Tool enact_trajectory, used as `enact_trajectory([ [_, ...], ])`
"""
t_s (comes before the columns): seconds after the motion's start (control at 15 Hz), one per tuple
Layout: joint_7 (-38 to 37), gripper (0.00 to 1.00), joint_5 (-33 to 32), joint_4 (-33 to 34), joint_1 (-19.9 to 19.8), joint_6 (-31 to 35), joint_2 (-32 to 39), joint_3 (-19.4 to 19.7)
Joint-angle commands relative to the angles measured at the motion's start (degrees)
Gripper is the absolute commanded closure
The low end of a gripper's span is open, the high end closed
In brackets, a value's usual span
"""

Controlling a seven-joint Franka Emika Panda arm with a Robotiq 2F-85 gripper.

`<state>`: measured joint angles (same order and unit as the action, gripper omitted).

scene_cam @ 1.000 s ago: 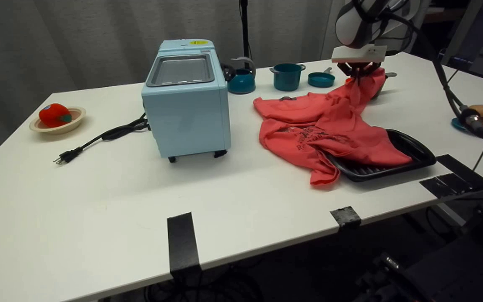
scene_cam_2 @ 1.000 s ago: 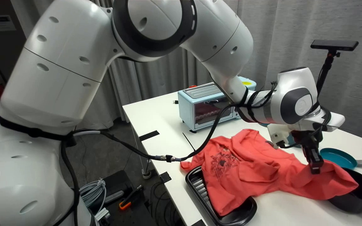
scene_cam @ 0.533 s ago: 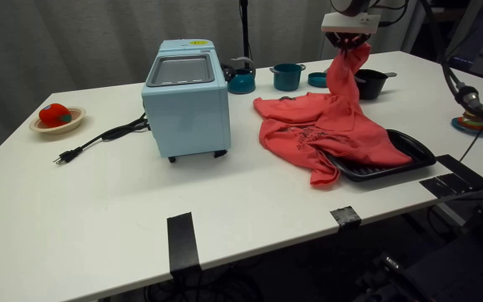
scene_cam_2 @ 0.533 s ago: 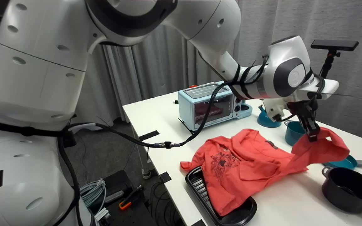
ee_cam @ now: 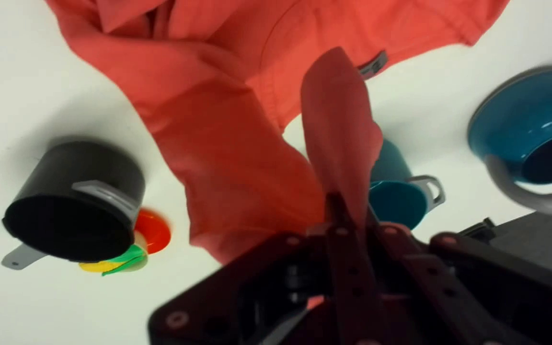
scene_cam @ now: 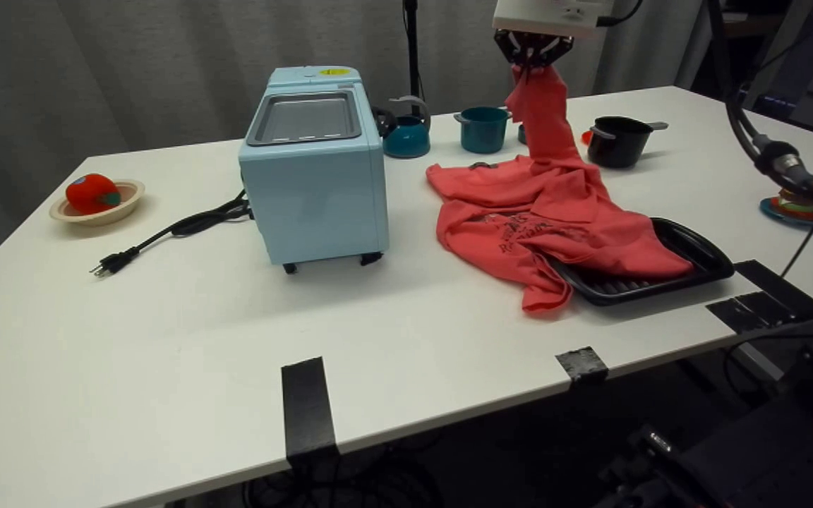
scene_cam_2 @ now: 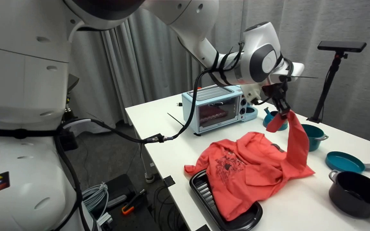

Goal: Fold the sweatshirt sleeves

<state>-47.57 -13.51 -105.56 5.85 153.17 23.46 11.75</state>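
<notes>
The coral-red sweatshirt (scene_cam: 498, 187) lies rumpled on the table, its printed chest facing up in both exterior views (scene_cam_2: 255, 157). My gripper (scene_cam: 535, 67) is shut on one sleeve (scene_cam: 551, 127) near its end and holds it up above the body. The lifted sleeve (scene_cam_2: 297, 144) hangs down to the shoulder, and a short end of it droops on the other side of the fingers. In the wrist view the gripper (ee_cam: 355, 211) pinches the fabric, and the free end (ee_cam: 336, 110) sticks out past it. The other sleeve (scene_cam: 546, 293) lies bent on the table beside the black tray.
The lower body lies partly over a black ridged tray (scene_cam: 703, 247). A light-blue toaster oven (scene_cam: 315, 190) stands beside the sweatshirt. A teal kettle (scene_cam: 406, 137), teal pot (scene_cam: 483, 130), teal pan (scene_cam_2: 345, 162) and black pot (scene_cam_2: 358, 194) stand round the raised sleeve.
My gripper has risen with the sleeve and moved toward the toaster oven side. The sleeve has lifted off the table and away from the black pot. The sweatshirt's body has stayed put.
</notes>
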Motion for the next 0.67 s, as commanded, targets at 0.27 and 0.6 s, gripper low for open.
enact_trajectory([
  [0.27, 6.1, 0.99, 2.2, -7.1, 2.3, 0.7, -4.0, -6.8],
  [0.6, 7.8, 0.55, 4.0, -7.9, 2.7, -0.4, -3.7, -8.7],
])
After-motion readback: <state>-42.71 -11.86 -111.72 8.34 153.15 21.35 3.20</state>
